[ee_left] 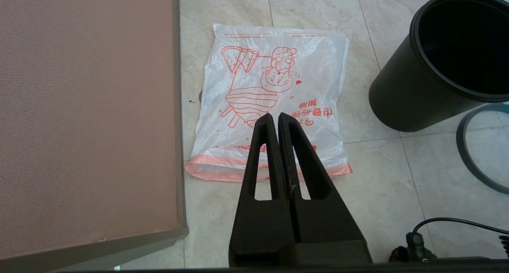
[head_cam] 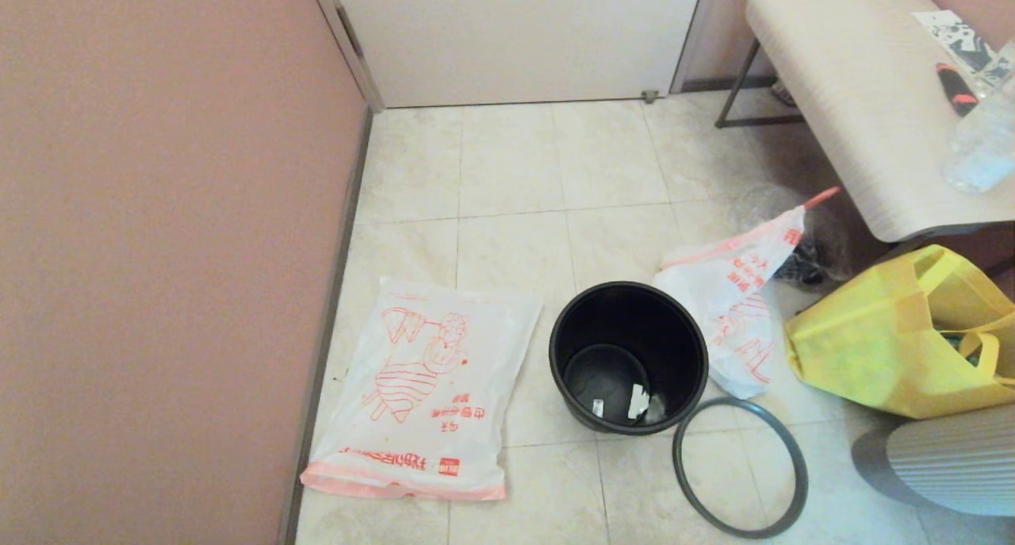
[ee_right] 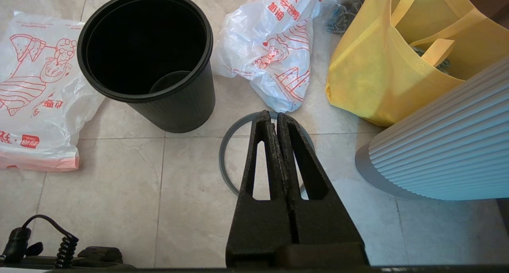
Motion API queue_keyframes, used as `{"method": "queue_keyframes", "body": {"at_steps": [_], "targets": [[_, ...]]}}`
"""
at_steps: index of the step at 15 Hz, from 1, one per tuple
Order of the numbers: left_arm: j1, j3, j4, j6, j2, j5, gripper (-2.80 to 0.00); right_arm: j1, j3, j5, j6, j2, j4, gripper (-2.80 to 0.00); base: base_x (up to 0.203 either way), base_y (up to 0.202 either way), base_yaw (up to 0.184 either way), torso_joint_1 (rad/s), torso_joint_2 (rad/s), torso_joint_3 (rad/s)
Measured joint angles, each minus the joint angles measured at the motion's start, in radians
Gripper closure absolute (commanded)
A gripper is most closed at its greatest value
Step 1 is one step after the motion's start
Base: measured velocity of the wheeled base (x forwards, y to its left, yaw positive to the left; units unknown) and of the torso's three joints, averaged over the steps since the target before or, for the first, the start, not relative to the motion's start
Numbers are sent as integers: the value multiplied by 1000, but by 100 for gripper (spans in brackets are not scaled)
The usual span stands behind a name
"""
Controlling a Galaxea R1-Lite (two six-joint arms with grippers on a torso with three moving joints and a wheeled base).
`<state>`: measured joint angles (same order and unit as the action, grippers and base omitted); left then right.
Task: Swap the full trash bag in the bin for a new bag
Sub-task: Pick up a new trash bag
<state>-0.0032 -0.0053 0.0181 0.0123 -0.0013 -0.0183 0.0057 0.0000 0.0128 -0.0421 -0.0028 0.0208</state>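
- We see the bin (head_cam: 628, 357) standing upright on the floor (head_cam: 515, 180), a small round black bucket with ribbed sides, mouth up and unlined; a few pale scraps lie on its bottom.
- Its thin dark grey hoop (head_cam: 740, 466) lies flat on the tiles just beside the bin, on the near side toward our right, off the bucket.
- The new bag (head_cam: 420, 386) lies flat and smooth on the floor near the left wall (head_cam: 158, 251), just beside the bin on our left. It is thin white plastic with a large orange-red cartoon figure and red text. Its long axis runs from us toward the door (head_cam: 515, 37), with the pink-orange edge band at the end nearest us.
- The full trash bag (head_cam: 733, 307) sits behind the bin on our right, against its rim: the same print, but crumpled and lumpy. It lies aslant, its gathered neck and orange drawstring tail pointing up toward the bench (head_cam: 864, 93), its rounded end toward the hoop.
- A yellow tote (head_cam: 888, 347) slumps just right of the full bag, under the bench edge.
- Our left gripper (ee_left: 275, 117) hangs above the new bag's banded end, jaws pressed together on nothing.
- Our right gripper (ee_right: 273, 116) hangs above the hoop, jaws together as well, empty, with a white ribbed cover (ee_right: 445, 146) beside it.
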Motion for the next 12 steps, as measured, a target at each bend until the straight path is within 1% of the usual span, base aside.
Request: {"method": "queue_keyframes", "body": {"at_steps": [12], "targets": [[0, 0, 2, 4, 0, -1, 0, 0, 0, 0, 0, 0, 0, 0, 0, 0, 0, 0, 0, 0]]}}
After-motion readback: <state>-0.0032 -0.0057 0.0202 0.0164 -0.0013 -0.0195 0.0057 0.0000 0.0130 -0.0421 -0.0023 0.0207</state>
